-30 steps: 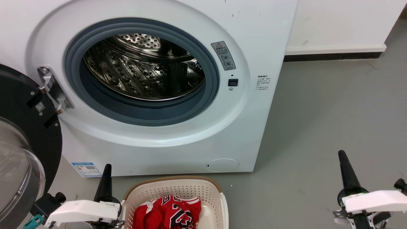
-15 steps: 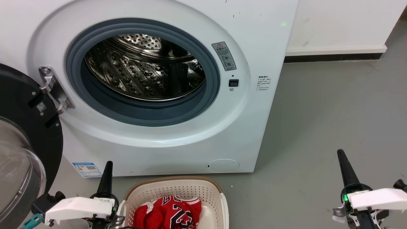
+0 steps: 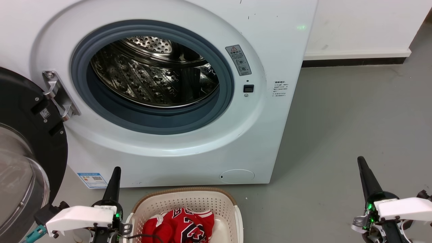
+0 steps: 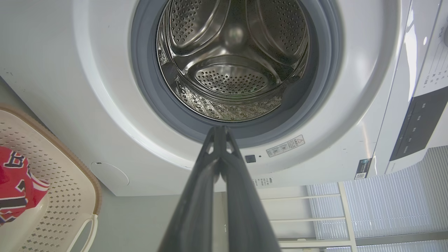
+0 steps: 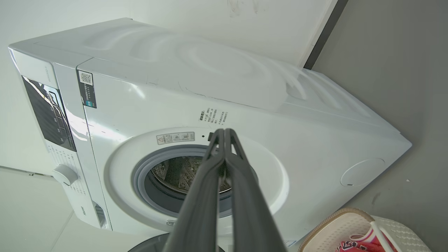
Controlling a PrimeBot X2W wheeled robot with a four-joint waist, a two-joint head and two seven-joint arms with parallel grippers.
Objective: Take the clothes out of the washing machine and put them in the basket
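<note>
The red jersey (image 3: 184, 225) lies in the cream laundry basket (image 3: 184, 201) at bottom centre of the head view, and the drum (image 3: 152, 74) of the washing machine (image 3: 256, 141) above looks empty, so the task appears done. The left pincer (image 3: 115, 175), lower left, and right pincer (image 3: 362, 165), lower right, are both clenched on nothing.

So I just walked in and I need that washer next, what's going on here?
A two-armed robot is emptying the washing machine into the basket on the floor in front of it. The door is swung open, the drum looks empty, and the red jersey lies in the basket. The left jaws, beside the basket, and the right jaws, farther off to the right, are both shut on nothing. The unloading looks done.
</note>
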